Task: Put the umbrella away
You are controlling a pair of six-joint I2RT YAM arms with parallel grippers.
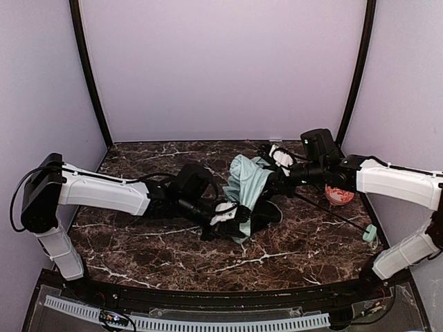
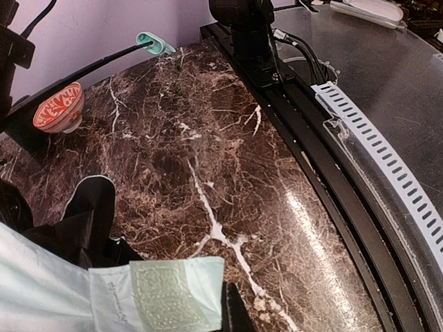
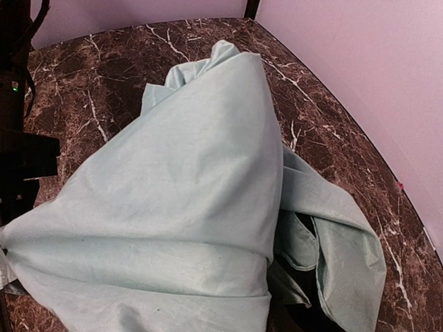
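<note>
The umbrella [image 1: 247, 181] lies half folded in the middle of the table, pale mint fabric bunched over its black lining. Its thin black shaft [image 1: 331, 213] runs right to the small mint handle [image 1: 369, 233]. My left gripper [image 1: 232, 213] is at the bundle's near side, shut on the umbrella's mint closure strap [image 2: 176, 294], which sticks out beside a dark fingertip [image 2: 237, 312]. My right gripper [image 1: 278, 168] presses into the bundle's far right side. In the right wrist view the mint fabric [image 3: 187, 207] covers the middle and bottom of the frame and hides the fingers.
A small orange-and-white patterned bowl [image 1: 339, 195] stands at the right, just behind the shaft; it also shows in the left wrist view [image 2: 59, 109]. The black front rail [image 1: 221, 297] and the white slotted strip [image 1: 187, 321] border the near edge. Purple walls close the back and sides.
</note>
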